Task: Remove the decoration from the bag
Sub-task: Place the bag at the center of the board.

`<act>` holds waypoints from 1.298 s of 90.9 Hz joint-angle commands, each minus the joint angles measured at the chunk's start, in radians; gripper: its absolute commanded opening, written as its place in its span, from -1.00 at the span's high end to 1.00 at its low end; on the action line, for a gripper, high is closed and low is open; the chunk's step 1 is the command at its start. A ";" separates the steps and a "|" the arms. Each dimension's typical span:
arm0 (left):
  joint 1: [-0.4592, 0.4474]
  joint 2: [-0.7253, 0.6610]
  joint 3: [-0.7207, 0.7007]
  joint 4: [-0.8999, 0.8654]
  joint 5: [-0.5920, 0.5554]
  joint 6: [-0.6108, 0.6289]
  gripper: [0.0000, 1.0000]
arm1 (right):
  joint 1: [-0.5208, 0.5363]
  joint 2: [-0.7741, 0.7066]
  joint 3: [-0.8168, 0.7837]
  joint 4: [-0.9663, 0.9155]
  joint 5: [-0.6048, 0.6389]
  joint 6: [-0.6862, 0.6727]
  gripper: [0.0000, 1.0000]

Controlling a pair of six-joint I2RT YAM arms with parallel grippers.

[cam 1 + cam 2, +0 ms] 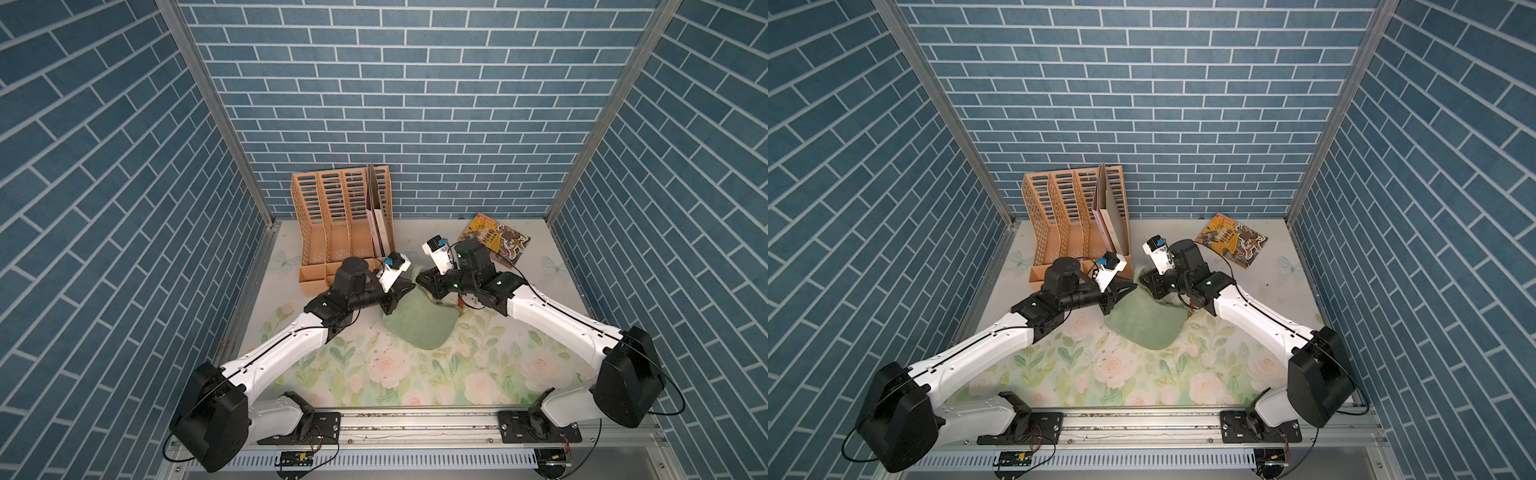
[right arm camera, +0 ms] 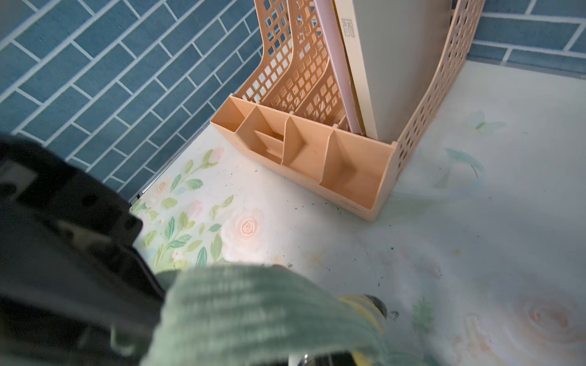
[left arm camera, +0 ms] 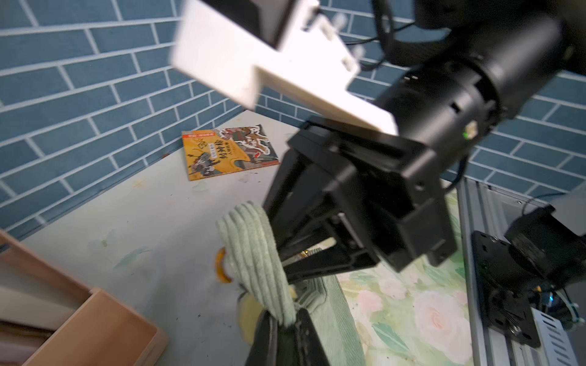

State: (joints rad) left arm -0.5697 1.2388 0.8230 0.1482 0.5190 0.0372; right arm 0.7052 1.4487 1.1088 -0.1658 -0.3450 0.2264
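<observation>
While the bag (image 1: 415, 324) hangs over the flowered desk (image 1: 332, 374) between our two arms, in front of the file rack (image 1: 336, 224), we have both grippers at its far end. Our left gripper (image 3: 287, 329) has its jaws clamped on a raised fold of the ribbed green cloth, as the left wrist view shows plainly. Our right gripper (image 3: 298, 261) stands just beside that fold, its jaws close together near a small gold fitting (image 3: 306, 252). Whether they pinch anything we cannot tell. In the right wrist view something yellow with dark stripes peeps out behind the fold, and we take it for the decoration (image 2: 367, 309). An orange ring (image 3: 220, 266) shows beside the fold in the left wrist view.

We judge the step in hand to be getting at the fastening. To do it well, our left arm should hold the cloth up and steady so the bag cannot slide. Its hold should be gentle, because soft fabric stretches and can slip out. Our right jaws need the decoration or its ring alone, with no cloth caught alongside. The pull should then go away from the left grip, short and even, so that the fitting gives and not the stitching. With the two grippers nearly touching, we should mind a collision.
</observation>
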 commanded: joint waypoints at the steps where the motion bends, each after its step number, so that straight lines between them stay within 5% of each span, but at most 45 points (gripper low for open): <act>1: 0.030 -0.009 -0.019 0.054 -0.042 -0.122 0.98 | -0.006 -0.057 -0.017 -0.038 0.002 -0.037 0.66; 46: -0.003 0.008 -0.220 0.193 -0.022 -0.360 0.84 | -0.018 -0.126 -0.020 0.009 -0.009 0.010 0.66; 74: -0.066 0.003 -0.308 0.285 -0.097 -0.447 0.18 | -0.019 -0.178 -0.093 0.114 0.030 0.022 0.65; 90: -0.060 -0.047 -0.186 0.098 -0.191 -0.416 -0.22 | -0.015 -0.237 -0.195 0.232 0.061 -0.007 0.65; 105: -0.058 -0.088 -0.020 -0.081 -0.207 -0.367 -0.27 | 0.004 -0.264 -0.259 0.309 0.070 -0.043 0.64; 118: -0.058 -0.075 0.094 -0.094 -0.079 -0.375 -0.25 | 0.029 -0.261 -0.276 0.339 0.054 -0.067 0.63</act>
State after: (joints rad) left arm -0.6304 1.1584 0.8402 0.1219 0.3531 -0.3573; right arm 0.7143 1.2037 0.8440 0.0902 -0.2905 0.2077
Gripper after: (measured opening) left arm 0.630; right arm 0.185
